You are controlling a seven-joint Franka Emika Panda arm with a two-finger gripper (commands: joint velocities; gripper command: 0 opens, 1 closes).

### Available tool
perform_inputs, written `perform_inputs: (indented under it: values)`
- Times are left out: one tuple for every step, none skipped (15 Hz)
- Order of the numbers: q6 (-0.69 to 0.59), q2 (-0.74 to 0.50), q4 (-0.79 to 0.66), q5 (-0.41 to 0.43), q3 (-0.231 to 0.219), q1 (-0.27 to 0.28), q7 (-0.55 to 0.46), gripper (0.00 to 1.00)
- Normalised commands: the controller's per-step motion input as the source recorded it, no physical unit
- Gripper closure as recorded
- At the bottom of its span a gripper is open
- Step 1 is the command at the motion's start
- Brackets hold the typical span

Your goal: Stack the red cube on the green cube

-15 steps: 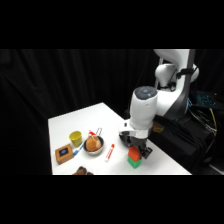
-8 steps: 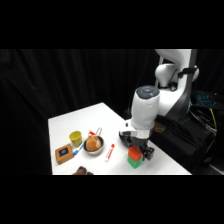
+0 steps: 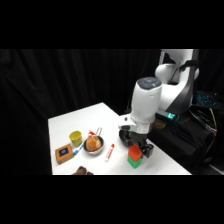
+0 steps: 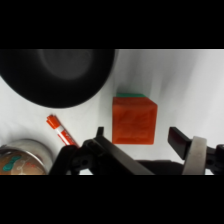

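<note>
You have one red cube (image 4: 134, 120) sitting on one green cube (image 4: 131, 93), lower centre of the side view. The jaws stand released, fingers either side of the red cube, not touching. One red-and-white tube (image 4: 61, 130), bowl (image 3: 93, 145) and cup (image 3: 75, 137) lie leftward on the white worktop (image 3: 95, 118), before black curtains.

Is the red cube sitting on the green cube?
Yes: the wrist view shows the red cube squarely covering the green cube.
</note>
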Motion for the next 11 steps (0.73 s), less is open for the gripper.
perform_inputs:
  values:
    - [-0.28, -0.42, -0.13, -0.119, -0.051, 0.102, 0.2, 0.0]
    - [-0.34, -0.44, -0.12, -0.084, -0.017, 0.081, 0.18, 0.0]
    - [-0.34, -0.46, -0.12, -0.093, 0.001, 0.066, 0.19, 0.0]
    - [-0.35, -0.45, -0.1, -0.08, 0.028, 0.042, 0.16, 0.0]
    - [-0.33, -0.43, -0.09, -0.07, 0.048, 0.019, 0.15, 0.0]
    - [-0.34, -0.41, -0.06, -0.049, 0.062, -0.007, 0.12, 0.0]
    - [-0.35, -0.37, -0.02, -0.018, 0.07, -0.038, 0.08, 0.0]
    - [-0.35, -0.33, 0.01, 0.005, 0.075, -0.061, 0.05, 0.0]
    - [-0.35, -0.3, 0.04, 0.026, 0.073, -0.089, 0.02, 0.0]
    - [-0.37, -0.27, 0.06, 0.074, 0.08, -0.106, -0.06, 0.0]
    - [-0.34, -0.24, 0.08, 0.145, 0.081, -0.124, -0.14, 0.0]
